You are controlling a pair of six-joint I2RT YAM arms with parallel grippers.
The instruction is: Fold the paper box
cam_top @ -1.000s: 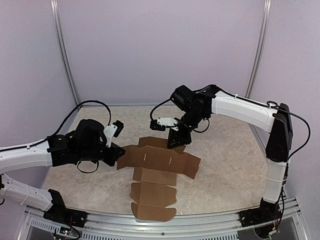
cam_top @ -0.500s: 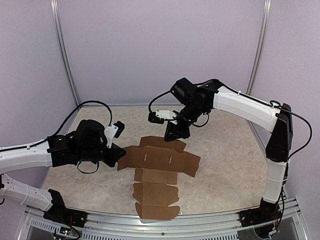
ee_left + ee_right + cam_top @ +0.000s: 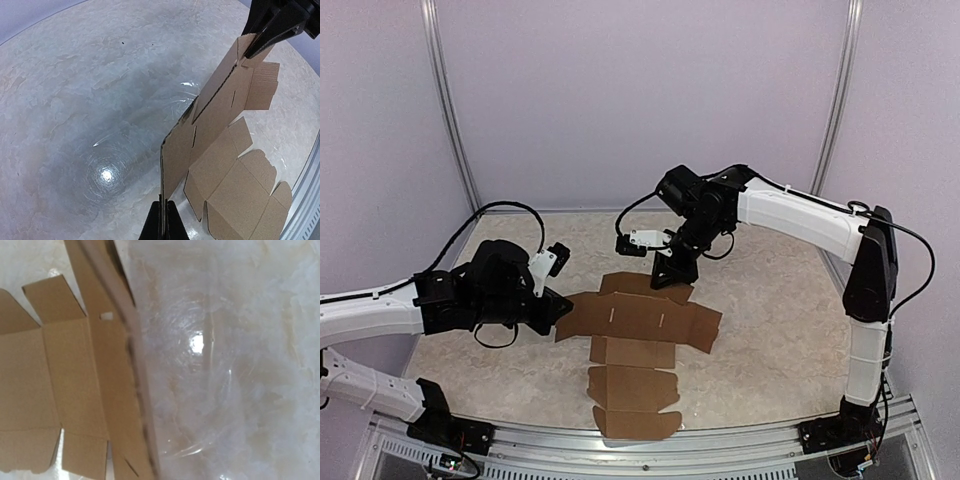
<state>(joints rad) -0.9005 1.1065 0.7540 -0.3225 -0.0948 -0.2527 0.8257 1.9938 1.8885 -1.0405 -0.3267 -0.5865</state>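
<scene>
The paper box (image 3: 640, 320) is a flat brown die-cut sheet with flaps and slots, lying mid-table. My left gripper (image 3: 558, 308) is shut on its left flap; in the left wrist view the cardboard edge (image 3: 163, 175) stands pinched between the fingers of the left gripper (image 3: 163, 212). My right gripper (image 3: 672, 278) is at the sheet's far edge. Seen from the left wrist, the right gripper (image 3: 246, 46) has its dark fingers closing on a far flap corner. The right wrist view shows the sheet (image 3: 65, 370) with a blurred raised edge; that gripper's own fingers are out of frame there.
The marbled tabletop (image 3: 770, 330) is ringed by pale walls and two metal posts (image 3: 450, 110). A metal rail (image 3: 720, 445) runs along the near edge, where the sheet's nearest flap (image 3: 635, 422) ends close to it.
The right gripper shifted back a little at the sheet's far edge. The sheet's near flaps slid slightly to the right. The left arm held still.
</scene>
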